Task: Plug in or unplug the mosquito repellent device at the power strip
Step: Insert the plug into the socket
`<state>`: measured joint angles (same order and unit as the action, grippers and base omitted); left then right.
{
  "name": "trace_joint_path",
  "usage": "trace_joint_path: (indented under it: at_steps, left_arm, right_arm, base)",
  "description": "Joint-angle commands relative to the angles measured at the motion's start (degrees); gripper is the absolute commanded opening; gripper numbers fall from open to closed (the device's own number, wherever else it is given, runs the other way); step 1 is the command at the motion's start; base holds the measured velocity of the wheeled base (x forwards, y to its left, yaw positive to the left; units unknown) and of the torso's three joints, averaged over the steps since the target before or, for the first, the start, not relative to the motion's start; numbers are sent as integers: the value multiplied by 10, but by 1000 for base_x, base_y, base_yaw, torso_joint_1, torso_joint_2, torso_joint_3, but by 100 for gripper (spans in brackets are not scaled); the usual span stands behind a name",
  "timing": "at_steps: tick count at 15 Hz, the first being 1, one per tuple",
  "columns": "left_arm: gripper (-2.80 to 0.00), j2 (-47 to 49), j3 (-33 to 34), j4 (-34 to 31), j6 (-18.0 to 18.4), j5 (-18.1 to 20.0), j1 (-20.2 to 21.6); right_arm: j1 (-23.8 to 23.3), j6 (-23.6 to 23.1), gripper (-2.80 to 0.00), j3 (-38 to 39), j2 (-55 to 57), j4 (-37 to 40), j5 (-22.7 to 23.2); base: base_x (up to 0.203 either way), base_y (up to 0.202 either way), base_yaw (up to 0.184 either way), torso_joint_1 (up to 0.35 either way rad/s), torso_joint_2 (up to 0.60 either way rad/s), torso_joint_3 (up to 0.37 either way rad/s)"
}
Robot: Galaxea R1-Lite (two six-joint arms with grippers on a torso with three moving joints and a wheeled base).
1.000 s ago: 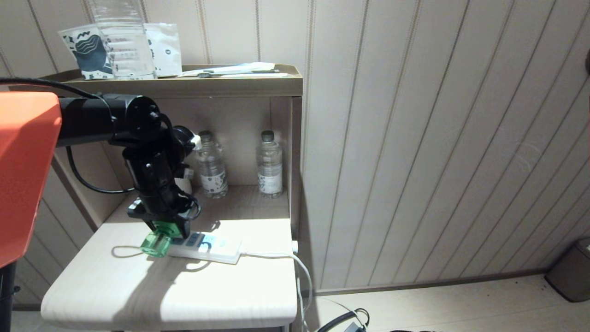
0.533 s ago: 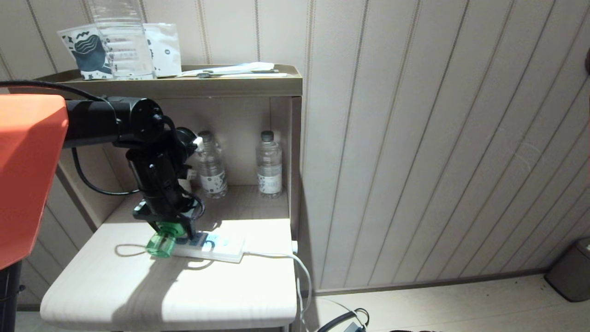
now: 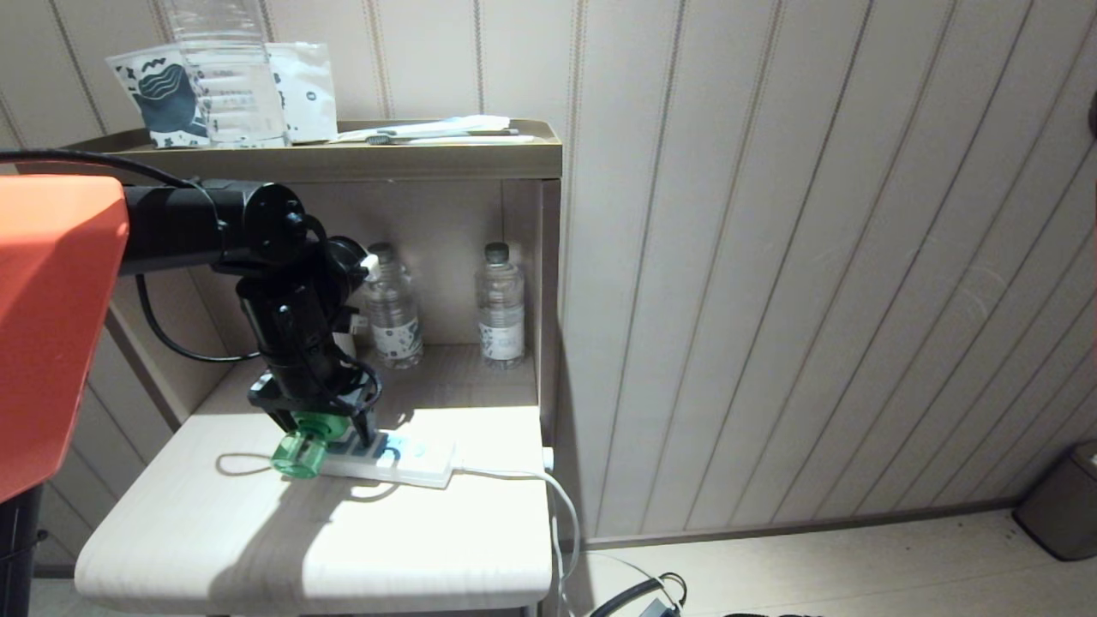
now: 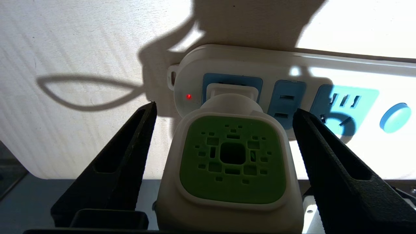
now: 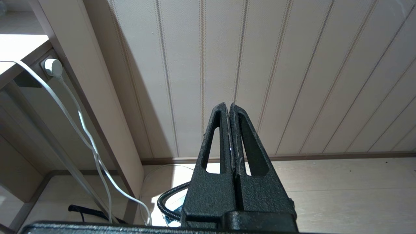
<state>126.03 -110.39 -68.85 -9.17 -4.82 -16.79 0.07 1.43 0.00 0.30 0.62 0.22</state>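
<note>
Sitting plugged into the end socket of the power strip [image 4: 292, 81] on the tabletop [image 3: 257, 548], the mosquito repellent device [image 4: 232, 162] stands free. The left claw [image 4: 224, 162] is spread wide on both sides, not touching it. The right claw [image 5: 230, 130] is pressed closed, away from the tabletop.

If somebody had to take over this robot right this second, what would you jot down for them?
Left claw: open, one finger on each side of the mosquito repellent device, touching neither side.
Right claw: shut, empty, parked off to the side and pointing at the wall.
The device sits plugged into the end socket of the power strip, the end away from the cord; a red light glows beside it. The strip lies flat on the white table.
Done: the device looks plugged in and let go.
Left: draw the left arm straight back, taking care not to knock the device.
</note>
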Motion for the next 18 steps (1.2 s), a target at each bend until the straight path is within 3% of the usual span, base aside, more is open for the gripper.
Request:
trace_joint_path:
  at_steps: [1,6,18]
  left_arm:
    - [0,-1,0,-3,-1,-1,0]
    - [0,-2,-1,24,-5,44,1]
    - [0,6,10,16,7,22,20]
  right_arm:
    - [0,0,-280,0,0,0,0]
    - [0,0,-280,0,0,0,0]
    - [0,1,-280,0,0,0,0]
  base:
    - [0,0,0,0,0,0]
    - [0,0,0,0,0,0]
    - [0,0,0,0,0,0]
